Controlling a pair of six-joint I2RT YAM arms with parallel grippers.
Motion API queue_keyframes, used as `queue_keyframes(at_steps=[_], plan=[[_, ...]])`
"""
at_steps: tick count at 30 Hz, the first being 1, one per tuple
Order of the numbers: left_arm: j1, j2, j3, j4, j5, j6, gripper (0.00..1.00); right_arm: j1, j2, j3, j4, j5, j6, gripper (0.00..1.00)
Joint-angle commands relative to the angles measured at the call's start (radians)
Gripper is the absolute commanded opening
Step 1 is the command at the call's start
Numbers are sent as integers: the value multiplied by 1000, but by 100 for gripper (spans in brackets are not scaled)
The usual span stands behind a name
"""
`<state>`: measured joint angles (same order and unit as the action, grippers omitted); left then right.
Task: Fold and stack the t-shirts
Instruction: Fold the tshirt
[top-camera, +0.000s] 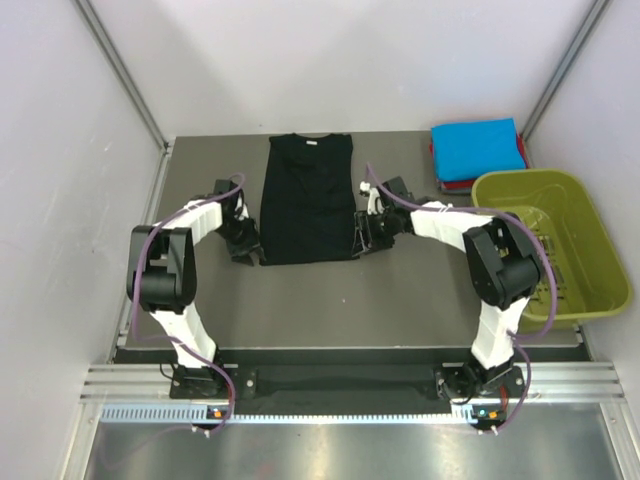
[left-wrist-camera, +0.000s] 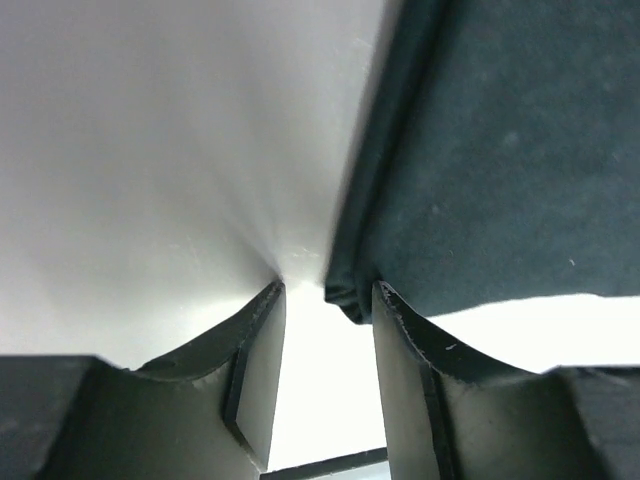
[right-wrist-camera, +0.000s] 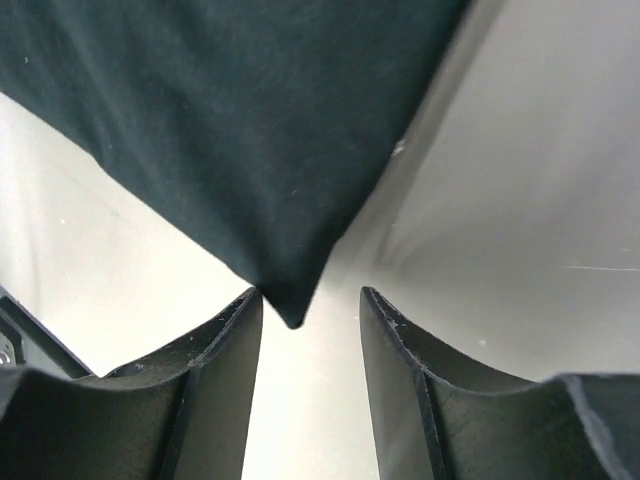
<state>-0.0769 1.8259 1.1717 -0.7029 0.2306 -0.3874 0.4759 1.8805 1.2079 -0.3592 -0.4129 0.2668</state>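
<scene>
The black t-shirt (top-camera: 308, 200) lies flat in the middle of the table as a long narrow rectangle, collar at the far end. My left gripper (top-camera: 248, 250) sits at its near left corner and my right gripper (top-camera: 358, 240) at its near right corner. In the left wrist view the gripper (left-wrist-camera: 328, 300) is open, with the shirt's (left-wrist-camera: 500, 150) rolled corner beside the right finger. In the right wrist view the gripper (right-wrist-camera: 310, 300) is open, and the shirt's (right-wrist-camera: 220, 120) pointed corner hangs loose near the left finger. A folded blue t-shirt (top-camera: 477, 148) rests on a red one (top-camera: 458, 185) at the back right.
An olive-green basket (top-camera: 545, 245) stands at the right edge of the table, just right of the right arm. White walls close in the left, far and right sides. The grey tabletop (top-camera: 330, 300) stretches between the shirt and the arm bases.
</scene>
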Motion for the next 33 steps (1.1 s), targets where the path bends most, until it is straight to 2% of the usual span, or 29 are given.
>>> queue_keyframes(at_steps=[1, 4, 5, 8, 9, 14, 20, 23, 25, 27, 28, 29, 31, 33], plan=[[0, -60, -33, 78, 62, 5, 45, 27, -20, -5, 88, 6, 15, 44], [0, -44, -50, 85, 69, -1, 44, 43, -14, -21, 92, 23, 20, 41], [0, -42, -56, 85, 67, -2, 37, 44, -20, -36, 97, 26, 23, 39], [-3, -31, -60, 74, 62, -10, 9, 44, -44, -80, 112, 39, 26, 16], [-7, -31, -67, 74, 56, -18, 0, 46, -52, -91, 115, 40, 26, 1], [-79, -88, -113, 82, 15, -47, 0, 46, -142, -197, 121, 77, 41, 0], [-193, -206, -248, 60, -120, -108, 0, 50, -294, -390, 117, 141, 77, 0], [-238, -250, -328, 63, -134, -136, 0, 76, -351, -459, 121, 158, 104, 0], [-264, -286, -362, 65, -137, -159, 0, 102, -369, -481, 124, 181, 130, 2], [-293, -312, -379, 45, -180, -183, 0, 116, -388, -492, 115, 200, 149, 9], [-332, -332, -368, 4, -221, -195, 4, 127, -394, -485, 97, 213, 166, 12], [-339, -339, -336, -13, -221, -203, 17, 133, -399, -481, 88, 220, 170, 21], [-337, -361, -294, -41, -221, -191, 27, 138, -417, -461, 48, 241, 175, 27], [-314, -359, -216, -44, -293, -154, 35, 136, -428, -438, 16, 270, 170, 31]])
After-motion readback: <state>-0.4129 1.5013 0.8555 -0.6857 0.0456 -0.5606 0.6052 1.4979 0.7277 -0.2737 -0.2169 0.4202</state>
